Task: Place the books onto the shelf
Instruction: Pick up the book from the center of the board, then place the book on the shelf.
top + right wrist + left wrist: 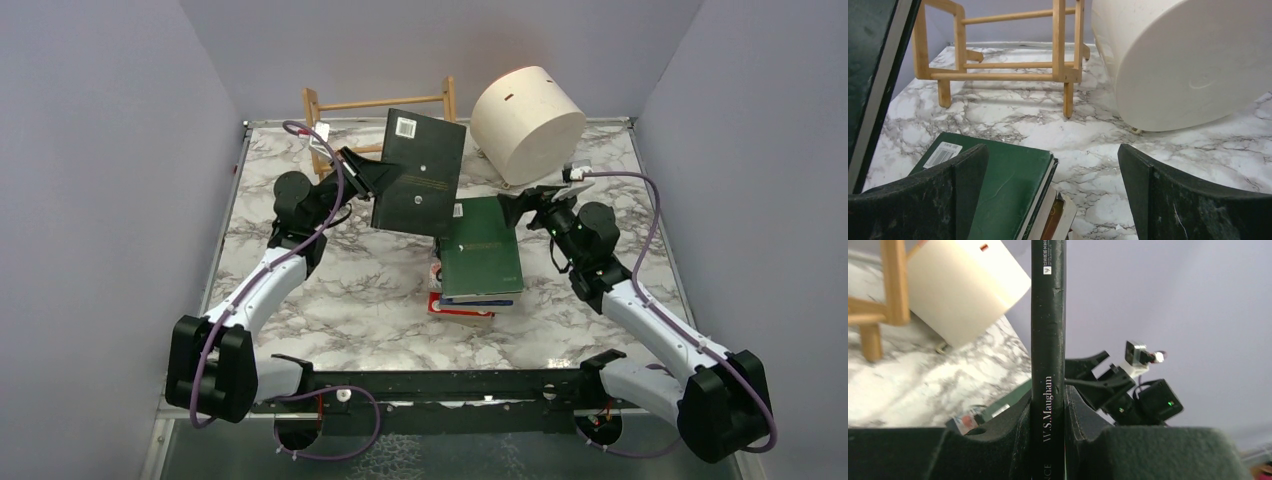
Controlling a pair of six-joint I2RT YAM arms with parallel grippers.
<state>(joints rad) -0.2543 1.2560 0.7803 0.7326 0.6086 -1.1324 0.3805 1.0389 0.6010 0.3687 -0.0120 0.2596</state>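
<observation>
- Left gripper (383, 180): closed narrow on black book (420, 170), pads on both covers at the spine, near its middle. Book lifted off table (330, 290), tilted, just in front of shelf (372, 103).
- Right gripper (522, 205): spread wide, holding nothing, hovering at far edge of stack (478, 290).
- Other books: stacked mid-table, green book (482, 250) on top, well apart from shelf. None seen on shelf in right wrist view.
- Drum (527, 122): on its side, just beside shelf's right end.
- Risk, grip: hold at spine edge only. Likely to pivot or slip between pads under book's own weight if swung fast.
- Risk, shelf: light slatted rack. Probable shove or topple if book meets a rail instead of clearing it.
- Risk, drum: little room on the right. Corner strike possible on a wide arc.
- Risk, arms: lower corner of black book near right gripper. Contact likely if either advances carelessly.
</observation>
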